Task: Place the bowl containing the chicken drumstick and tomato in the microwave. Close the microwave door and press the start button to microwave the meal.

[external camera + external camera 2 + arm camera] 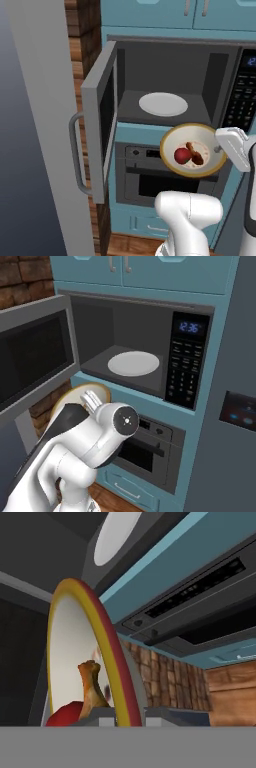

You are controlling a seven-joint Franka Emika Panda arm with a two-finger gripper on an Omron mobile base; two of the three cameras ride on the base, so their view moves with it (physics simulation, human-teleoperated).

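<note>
The cream bowl (199, 134) with its gold rim hangs in the air just below the open microwave (170, 75), in front of the oven's control strip. Inside it lie the red tomato (182, 156) and the brown chicken drumstick (195, 154). My gripper (218, 148) is shut on the bowl's right rim. In the hand view the rim (102, 637) runs up between the fingertips, with the drumstick (90, 684) and tomato (64, 716) beside it. The microwave door (97, 125) stands swung out to the left. The white turntable plate (163, 104) is bare. My arm hides most of the bowl (67, 398) in the right base view.
A grey oven (150, 182) sits under the microwave. The black keypad strip (186, 363) is on the microwave's right, with a lit clock above it. Teal cabinets (150, 268) run overhead. A brick wall (80, 30) and a grey panel (35, 125) lie left.
</note>
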